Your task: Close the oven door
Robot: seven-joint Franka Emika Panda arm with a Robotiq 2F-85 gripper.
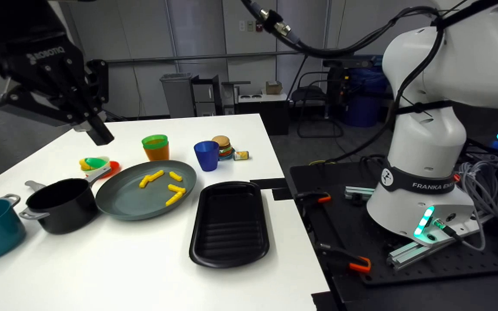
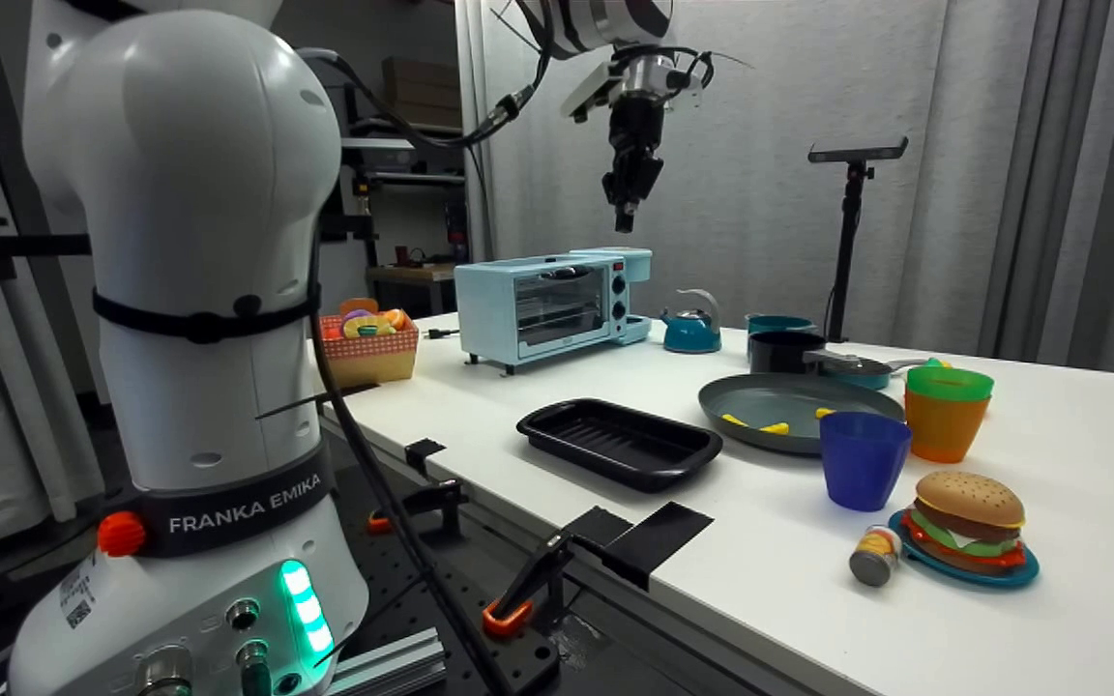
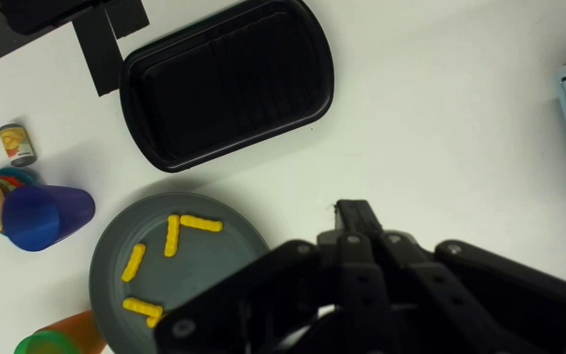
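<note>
Black Robotiq gripper (image 2: 625, 219) hangs high over the white surface (image 2: 770, 517), jaws clenched together, and there's the glass-windowed oven door (image 2: 559, 314), upright on the boxy light-blue oven (image 2: 502, 311), seemingly closed, though distance blurs it.

In an exterior view, I register a gray wall (image 1: 240, 41) at 12 o'clock, a trash bin (image 1: 177, 97) at 10, a cabinet (image 1: 204, 93) at 11, a chair (image 1: 311, 93) between 1 and 2, and dark floor (image 1: 318, 149) at 3. In both exterior views, I locate the white table (image 1: 249, 289) at 6. In an exterior view, a gray curtain (image 2: 770, 116) hangs at 1 and a wooden table (image 2: 436, 274) stands at 10. Lighting: bright on the white table, dim on the floor.
</note>
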